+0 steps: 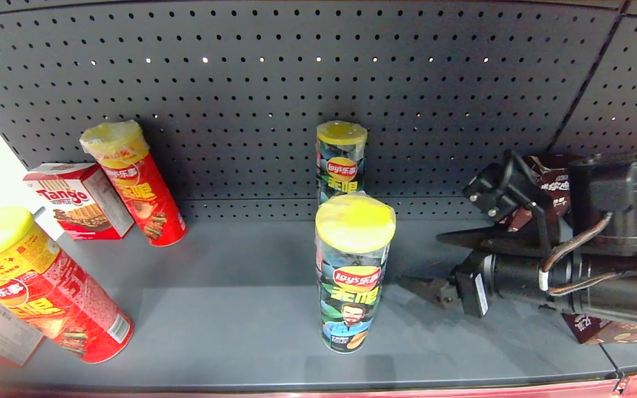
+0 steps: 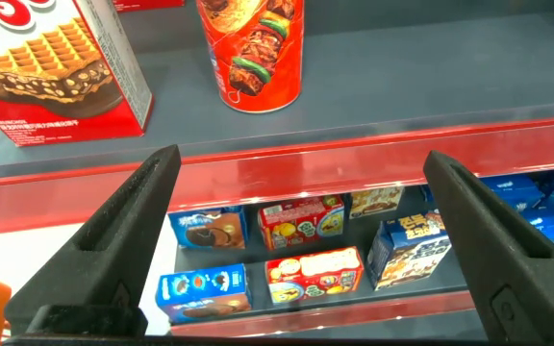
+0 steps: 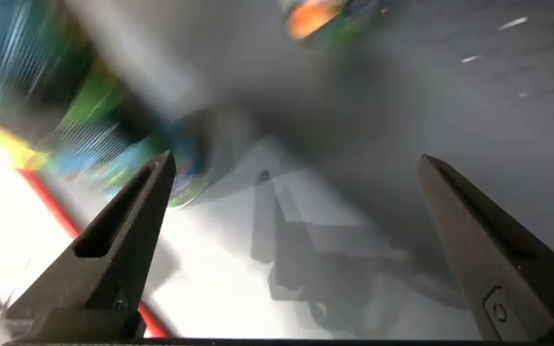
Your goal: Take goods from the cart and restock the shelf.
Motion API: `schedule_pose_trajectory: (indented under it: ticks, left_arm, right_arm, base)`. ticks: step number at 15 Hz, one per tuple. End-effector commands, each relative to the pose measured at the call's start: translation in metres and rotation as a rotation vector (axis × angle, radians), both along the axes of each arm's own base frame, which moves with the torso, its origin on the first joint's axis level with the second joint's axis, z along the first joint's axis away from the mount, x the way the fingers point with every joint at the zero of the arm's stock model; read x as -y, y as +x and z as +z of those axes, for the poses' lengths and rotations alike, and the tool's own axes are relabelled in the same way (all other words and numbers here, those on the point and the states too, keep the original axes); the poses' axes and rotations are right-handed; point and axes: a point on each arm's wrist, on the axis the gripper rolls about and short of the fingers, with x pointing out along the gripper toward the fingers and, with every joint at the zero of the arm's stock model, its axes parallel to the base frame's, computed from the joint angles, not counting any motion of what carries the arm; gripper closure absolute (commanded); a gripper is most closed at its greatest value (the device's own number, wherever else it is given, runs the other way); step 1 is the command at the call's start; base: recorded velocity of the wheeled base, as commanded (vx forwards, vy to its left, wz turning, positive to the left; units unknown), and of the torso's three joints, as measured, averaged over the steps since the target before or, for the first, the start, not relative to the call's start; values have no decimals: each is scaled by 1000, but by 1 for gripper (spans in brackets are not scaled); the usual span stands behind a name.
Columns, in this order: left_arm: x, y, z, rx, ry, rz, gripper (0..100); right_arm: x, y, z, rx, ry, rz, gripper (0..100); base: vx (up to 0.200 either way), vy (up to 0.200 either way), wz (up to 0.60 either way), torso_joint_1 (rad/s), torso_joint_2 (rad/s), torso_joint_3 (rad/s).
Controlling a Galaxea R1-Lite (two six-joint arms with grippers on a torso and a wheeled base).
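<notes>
Left gripper and right gripper spread wide, empty; I judge the chips can light, slick, crushable: grasp mid-body.

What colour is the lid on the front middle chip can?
The lid is yellow; it shows best in the head view.

Spread left pincer faces red can and waffle box.
</notes>
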Motion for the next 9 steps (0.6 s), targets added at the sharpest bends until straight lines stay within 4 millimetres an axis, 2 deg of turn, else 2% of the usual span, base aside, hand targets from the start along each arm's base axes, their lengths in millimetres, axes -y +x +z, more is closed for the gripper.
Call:
schedule_pose_trajectory:
  ticks: [1,2,3,4,5,6,7,9]
  left_arm:
    - [0,0,0,0,0,0,0]
    - [0,0,0,0,2,-2,0]
    - [0,0,0,0,2,-2,0]
    - [0,0,0,1,3,-2,0]
    - [0,0,0,1,3,-2,0]
    - [0,0,0,1,5,-3,0]
    - [0,0,0,-1,6,-3,0]
    - [0,0,0,1,6,-5,0]
  right_arm:
    - [41,-14,47,160,107,-131,0]
    - [63,-24,64,229,147,-199,0]
    - [79,-32,73,273,168,-251,0]
    - [110,-56,85,357,197,-364,0]
    - [130,-79,85,409,207,-452,0]
    - [146,-105,77,454,204,-545,0]
    - [155,-133,58,475,190,-627,0]
    - [159,-171,13,490,174,-694,0]
  base:
    - [0,0,0,0,0,0]
    - [0,0,0,0,0,0]
    - [0,0,0,0,0,0]
    - [0,0,0,0,0,0]
    - [0,0,0,0,0,0]
    - [0,0,0,0,0,0]
    - [0,0,0,0,0,0]
    - [0,0,0,0,0,0]
